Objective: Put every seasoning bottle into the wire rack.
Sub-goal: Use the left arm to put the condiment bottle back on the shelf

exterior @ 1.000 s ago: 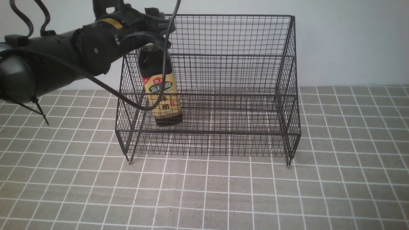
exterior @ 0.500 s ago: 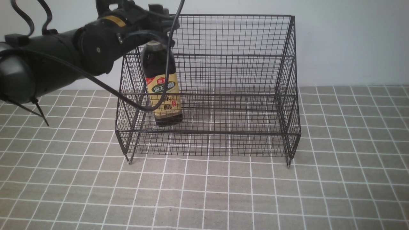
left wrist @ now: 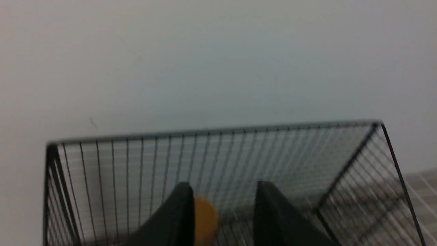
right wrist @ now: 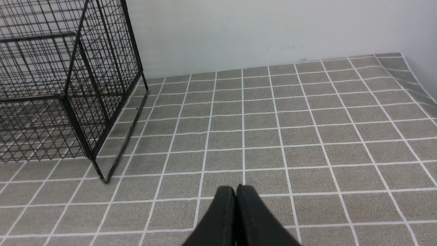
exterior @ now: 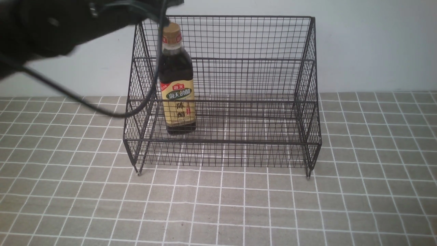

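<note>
The seasoning bottle (exterior: pixel 177 89) stands upright on the lower tier of the wire rack (exterior: pixel 239 16), near its left side; its gold cap and yellow label show. My left arm (exterior: pixel 61 24) is raised at the top left, above the bottle; its fingertips are cut off by the front view's top edge. In the left wrist view my left gripper (left wrist: pixel 223 194) is open, with the gold cap (left wrist: pixel 205 218) below, beside one finger, and the rack's back (left wrist: pixel 218 131) beyond. My right gripper (right wrist: pixel 236 191) is shut and empty over the tablecloth, right of the rack (right wrist: pixel 78 85).
A grey-brown checked tablecloth (exterior: pixel 218 205) covers the table. A pale wall stands right behind the rack. The left arm's black cable (exterior: pixel 102 111) hangs in front of the rack's left side. The cloth's right edge wrinkles by the side wall (right wrist: pixel 416 85).
My left gripper has let go of the bottle and risen up and to the left. The bottle, tilted before, now stands upright with its cap uncovered.
</note>
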